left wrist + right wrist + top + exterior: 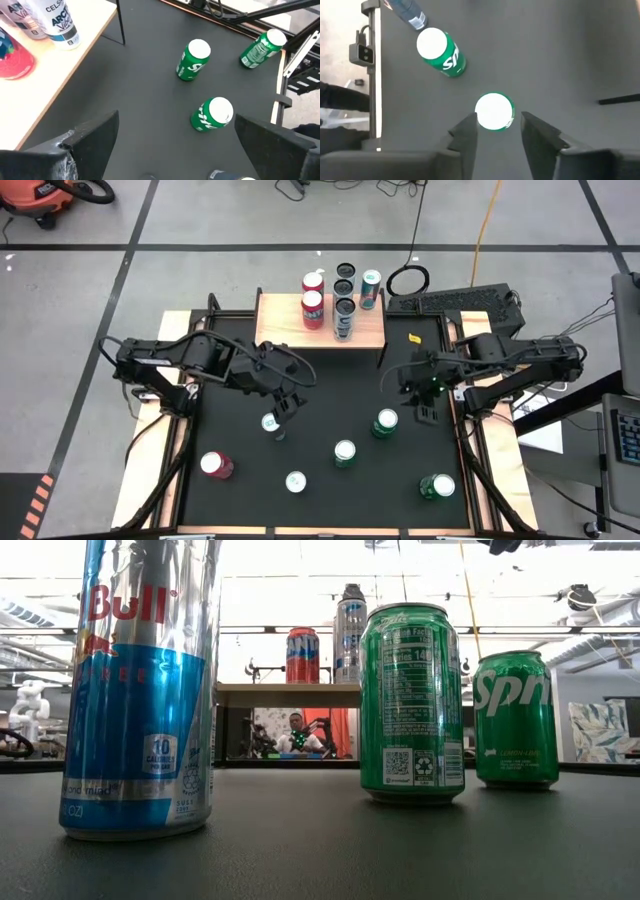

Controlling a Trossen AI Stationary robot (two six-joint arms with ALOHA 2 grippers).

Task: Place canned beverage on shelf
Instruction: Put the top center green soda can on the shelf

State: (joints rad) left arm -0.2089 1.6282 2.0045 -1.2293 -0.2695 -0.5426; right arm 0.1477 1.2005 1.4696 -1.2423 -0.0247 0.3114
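One upright green can [494,111] stands directly under my right fingers [495,131], which are slightly apart astride it; shelf [320,330] at ten o'clock; left fingers [175,145] wide apart.

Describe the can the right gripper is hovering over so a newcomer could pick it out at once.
Start at the light-wood shelf at the far edge of the black table, then look to the table's right half, where the right gripper hangs above the surface. The can is the green one standing upright just beside it. Of the three green cans, it stands nearest the shelf.
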